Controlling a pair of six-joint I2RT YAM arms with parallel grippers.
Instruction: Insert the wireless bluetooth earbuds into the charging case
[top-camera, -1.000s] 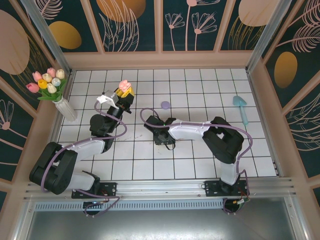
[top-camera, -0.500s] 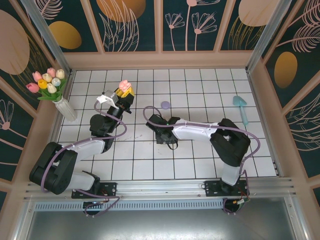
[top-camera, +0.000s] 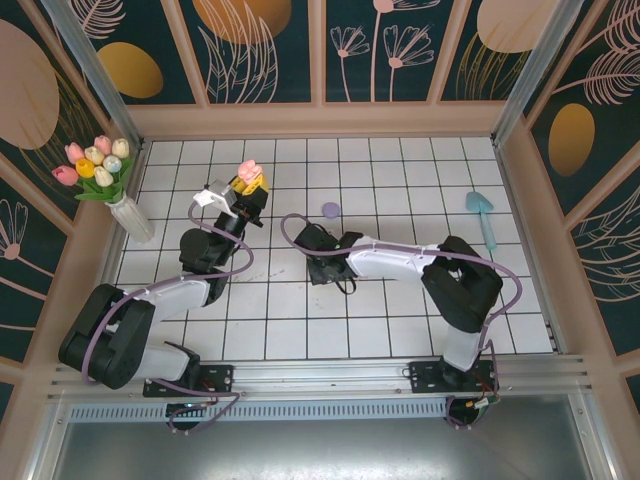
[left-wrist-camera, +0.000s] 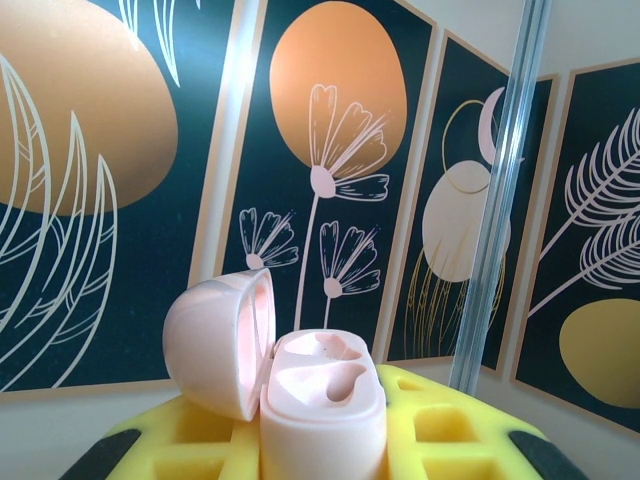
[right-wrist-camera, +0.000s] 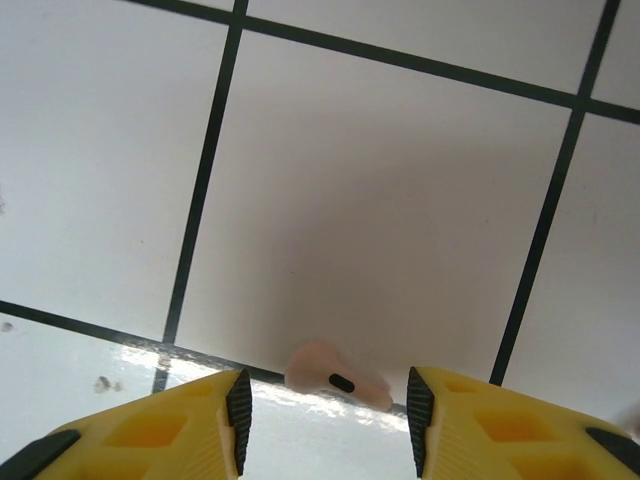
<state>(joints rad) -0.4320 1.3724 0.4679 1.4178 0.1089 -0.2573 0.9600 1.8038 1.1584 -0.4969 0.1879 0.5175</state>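
A pale pink earbud (right-wrist-camera: 335, 378) lies flat on a white floor tile (right-wrist-camera: 380, 200), against a dark grout line. It sits between the parted yellow fingers of the right gripper (right-wrist-camera: 328, 425), toward 12 o'clock of their gap. Its long axis runs roughly 10 to 4 o'clock, nearly along the closing line, so the jaws would likely meet its ends. The charging case (left-wrist-camera: 322, 400), lid open, is clamped upright in the left gripper (top-camera: 245, 190), at about 11 o'clock from the right gripper in the top view.
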